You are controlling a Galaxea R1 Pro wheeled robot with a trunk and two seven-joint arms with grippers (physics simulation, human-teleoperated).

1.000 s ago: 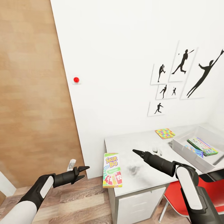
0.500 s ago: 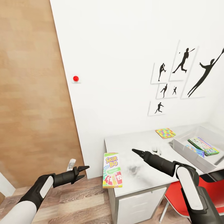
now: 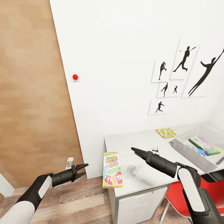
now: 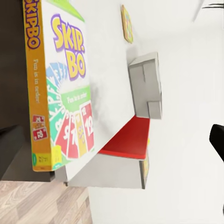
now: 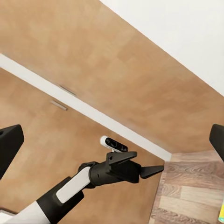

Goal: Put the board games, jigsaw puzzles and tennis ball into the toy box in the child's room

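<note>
The Skip-Bo board game (image 3: 112, 170) lies on the table (image 3: 140, 140) and overhangs its left edge; in the left wrist view this box (image 4: 60, 93) is close ahead. A jigsaw puzzle (image 3: 165, 132) lies near the wall. The toy box (image 3: 183, 148) stands at the right and holds a green-edged board game (image 3: 203, 145) and a bluish flat piece (image 3: 195, 150). My left gripper (image 3: 81, 170) hangs open over the floor, left of the Skip-Bo box. My right gripper (image 3: 137, 152) is open above the table's middle, holding nothing. The tennis ball and the bed are out of view.
A brown door (image 3: 31, 93) fills the left side, and a red button (image 3: 75, 77) sits on the white wall. A red chair (image 3: 182, 193) stands under the table's right part, beside grey drawers (image 3: 140, 202). Wood floor (image 3: 77, 202) lies below my left arm.
The camera has shifted a little. My right gripper has edged slightly farther over the table toward the wall. The left arm has hardly moved.
</note>
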